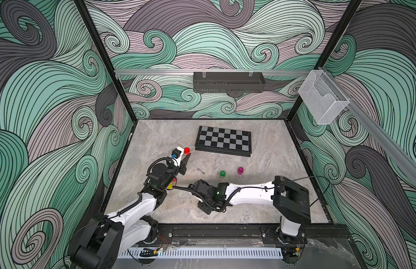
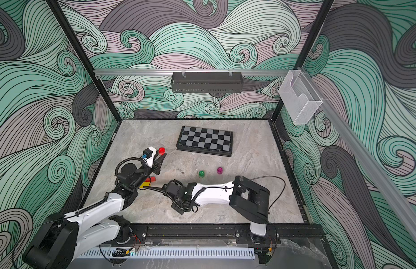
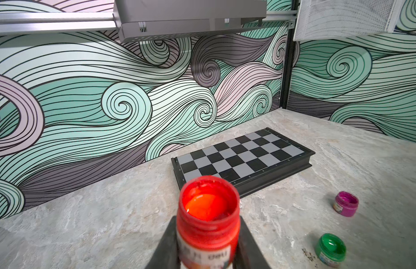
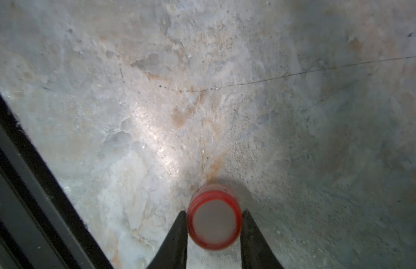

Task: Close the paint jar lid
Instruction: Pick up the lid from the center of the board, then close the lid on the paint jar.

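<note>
Left of the table: jar open, lid held apart

Toward the far left of the grey marbled table (image 1: 160,135), just left of the folded black-and-grey chessboard (image 1: 223,141), we see the left gripper (image 3: 208,220) clamped around the body of the small red paint jar (image 3: 208,205). The jar's mouth is uncovered and glossy red paint shows inside.

Nearer to us and a little left of centre, the right gripper (image 4: 214,213) sits low over the table. Its two black fingers (image 4: 177,237) press against opposite sides of the round red screw lid (image 4: 214,221), gripping it. In both top views the right arm hides that lid. We find jar and lid well apart.

Right of the red jar and nearer, a small green paint jar (image 1: 222,173) and a small magenta paint jar (image 1: 240,170) stand near each other on the table.
</note>
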`<state>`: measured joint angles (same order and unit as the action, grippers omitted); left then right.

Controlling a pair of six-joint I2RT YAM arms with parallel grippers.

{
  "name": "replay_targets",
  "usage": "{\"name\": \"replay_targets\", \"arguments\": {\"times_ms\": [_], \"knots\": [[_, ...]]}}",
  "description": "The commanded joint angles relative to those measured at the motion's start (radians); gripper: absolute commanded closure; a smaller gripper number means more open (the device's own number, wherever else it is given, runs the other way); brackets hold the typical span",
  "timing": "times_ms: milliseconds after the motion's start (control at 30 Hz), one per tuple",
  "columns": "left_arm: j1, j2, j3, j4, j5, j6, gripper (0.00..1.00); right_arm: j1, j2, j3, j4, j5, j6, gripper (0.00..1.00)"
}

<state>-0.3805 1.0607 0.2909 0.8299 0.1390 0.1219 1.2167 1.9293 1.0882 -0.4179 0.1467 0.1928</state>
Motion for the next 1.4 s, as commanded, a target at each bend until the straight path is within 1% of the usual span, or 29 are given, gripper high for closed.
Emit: {"name": "replay_targets", "arguments": {"times_ms": [0, 133, 300, 500, 667, 800, 1000, 1367], "knots": [[0.007, -0.018, 0.033, 0.001, 0.069, -0.007, 0.71, -0.04, -0.121, -0.02, 0.023, -0.017, -0.014, 0.74], [0.008, -0.02, 0.045, -0.024, 0.126, -0.001, 0.71, -0.092, -0.261, -0.064, 0.009, -0.057, -0.028, 0.74], [0.005, -0.024, 0.063, -0.061, 0.233, -0.012, 0.72, -0.187, -0.42, -0.082, -0.036, -0.141, -0.039, 0.74], [-0.004, -0.029, 0.089, -0.123, 0.391, -0.045, 0.72, -0.301, -0.516, -0.044, -0.087, -0.247, -0.069, 0.75], [-0.046, -0.029, 0.093, -0.163, 0.461, -0.054, 0.73, -0.368, -0.532, 0.008, -0.124, -0.312, -0.104, 0.75], [-0.093, -0.04, 0.102, -0.228, 0.487, -0.017, 0.73, -0.394, -0.524, 0.064, -0.166, -0.338, -0.142, 0.75], [-0.156, -0.041, 0.123, -0.319, 0.534, 0.056, 0.73, -0.401, -0.514, 0.122, -0.214, -0.376, -0.186, 0.75], [-0.179, -0.034, 0.153, -0.392, 0.618, 0.107, 0.73, -0.39, -0.441, 0.178, -0.259, -0.411, -0.239, 0.75]]}}
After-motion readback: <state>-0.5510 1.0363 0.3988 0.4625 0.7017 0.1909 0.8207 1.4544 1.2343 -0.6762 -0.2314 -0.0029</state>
